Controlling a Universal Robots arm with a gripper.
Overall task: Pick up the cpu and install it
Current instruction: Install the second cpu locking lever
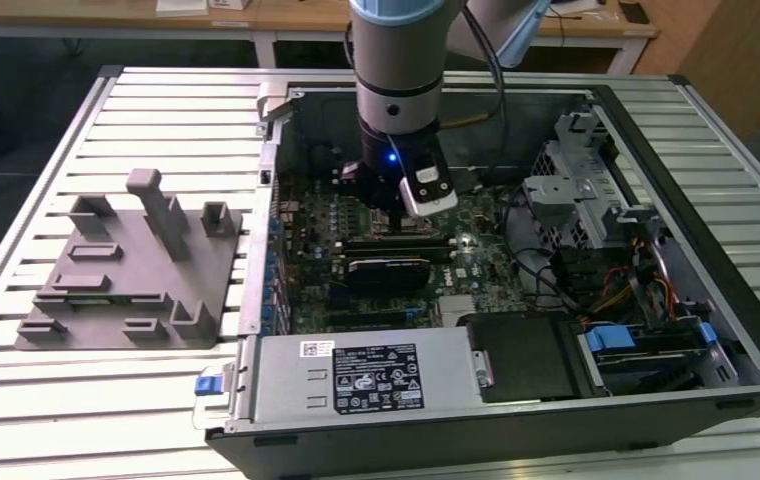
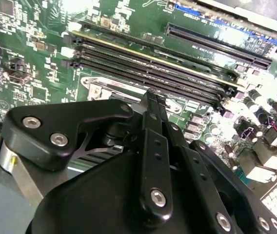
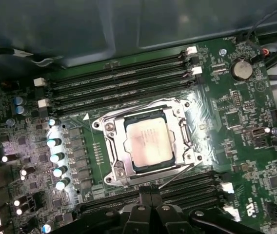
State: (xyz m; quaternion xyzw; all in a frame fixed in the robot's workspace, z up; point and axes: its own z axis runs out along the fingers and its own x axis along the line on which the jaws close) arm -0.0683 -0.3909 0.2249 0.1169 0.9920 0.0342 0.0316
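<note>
Slatted metal formed the desk [image 1: 127,400], which carried an open computer case [image 1: 700,120] and, at the exterior view's left, a grey stepped block [image 1: 133,270] with upright posts, standing just beside the case. That view showed the arm [image 1: 407,60] reaching down into the case, its gripper [image 1: 400,215] low over the green motherboard [image 1: 487,270], with a drive cage [image 1: 580,165] and a power supply [image 1: 360,375] also housed inside. What the exterior view hid, the first wrist view made plain: the cpu [image 3: 149,142] lay seated inside the socket frame [image 3: 110,161], silvery top up, between rows of memory slots [image 3: 119,87], with a thin lever [image 3: 177,176] alongside. The second wrist view showed the gripper [image 2: 153,105] from close behind, its jaws drawn together and holding nothing, above the memory slots [image 2: 153,66].
</note>
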